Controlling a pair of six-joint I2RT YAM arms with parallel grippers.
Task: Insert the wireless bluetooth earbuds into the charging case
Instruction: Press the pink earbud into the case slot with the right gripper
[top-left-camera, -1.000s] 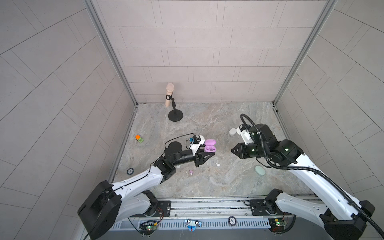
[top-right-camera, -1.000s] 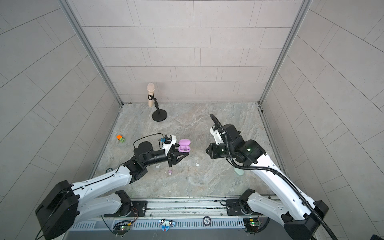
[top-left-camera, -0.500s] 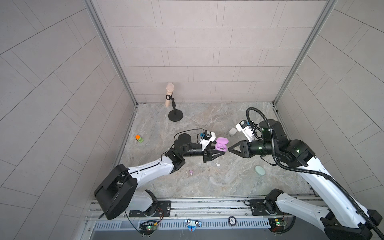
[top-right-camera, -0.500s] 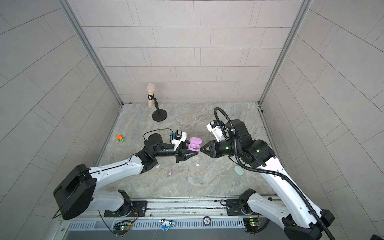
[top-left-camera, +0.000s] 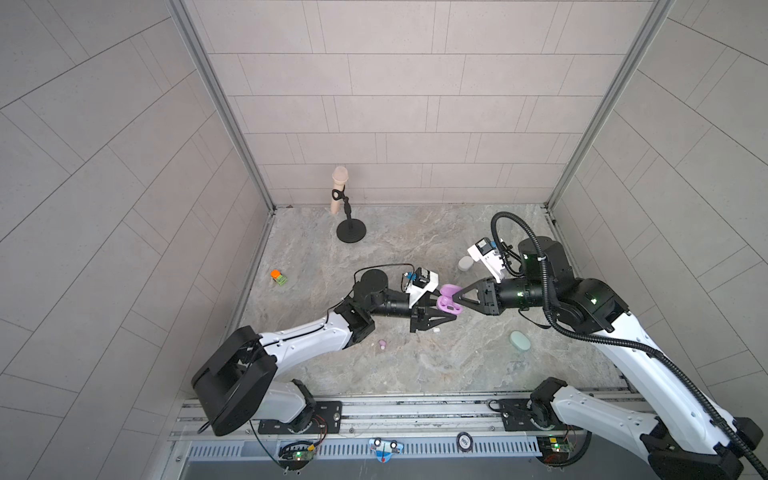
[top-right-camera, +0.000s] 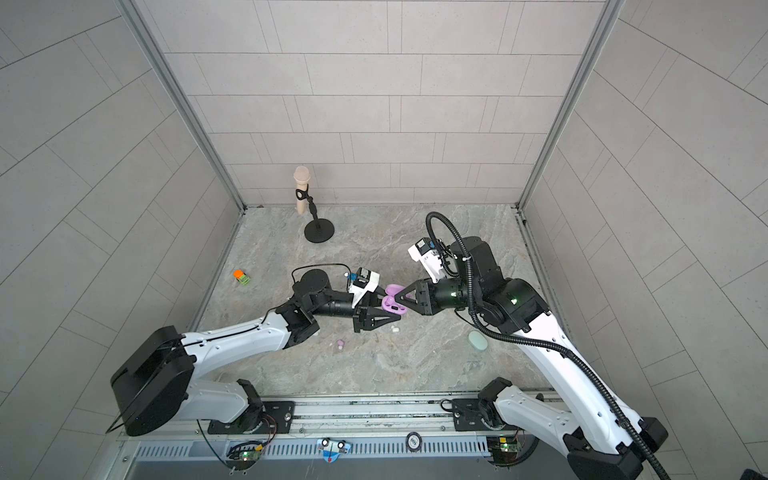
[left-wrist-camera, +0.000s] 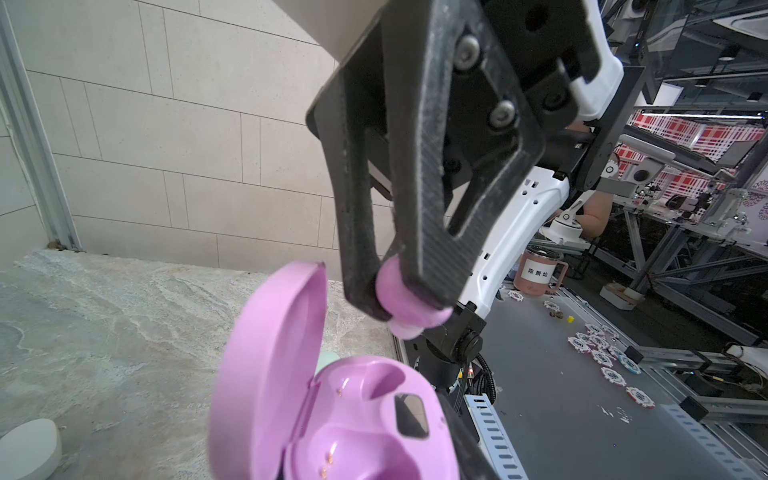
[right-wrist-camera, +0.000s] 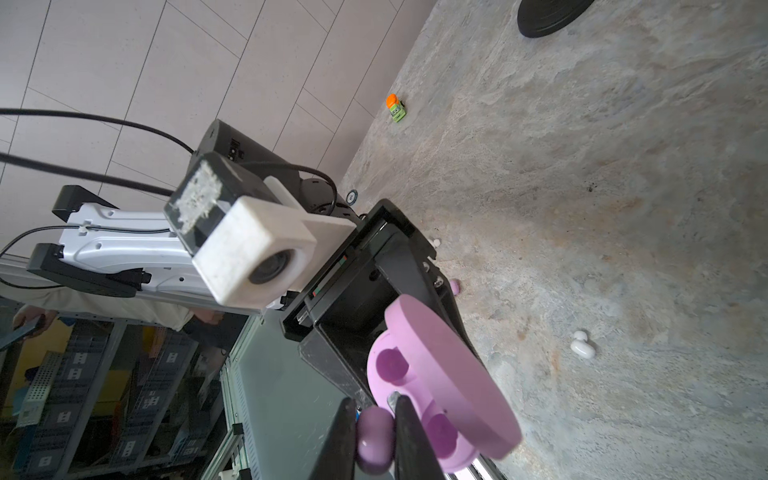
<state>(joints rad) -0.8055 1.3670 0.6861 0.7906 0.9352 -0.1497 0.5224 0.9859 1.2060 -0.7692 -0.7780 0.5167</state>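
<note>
My left gripper (top-left-camera: 448, 311) is shut on the lilac charging case (top-left-camera: 450, 303), held above the table with its lid (left-wrist-camera: 270, 374) swung open. Both wells (right-wrist-camera: 390, 365) of the case (right-wrist-camera: 436, 386) are empty. My right gripper (right-wrist-camera: 376, 436) is shut on a lilac earbud (right-wrist-camera: 375, 432). In the left wrist view that earbud (left-wrist-camera: 405, 299) hangs just above the case (left-wrist-camera: 353, 415). In both top views the right gripper (top-right-camera: 397, 298) tip meets the case (top-right-camera: 392, 302). Another lilac earbud (top-left-camera: 382, 344) and a white earbud (top-left-camera: 436, 330) lie on the table.
A white case (top-left-camera: 466, 263) lies behind the grippers and a mint case (top-left-camera: 520, 341) to the front right. A microphone stand (top-left-camera: 351, 232) stands at the back, with a small orange-green toy (top-left-camera: 278, 277) at the left.
The left gripper carried the open lilac case to the right. The right gripper came left with the earbud, and the two now meet at mid-table.
</note>
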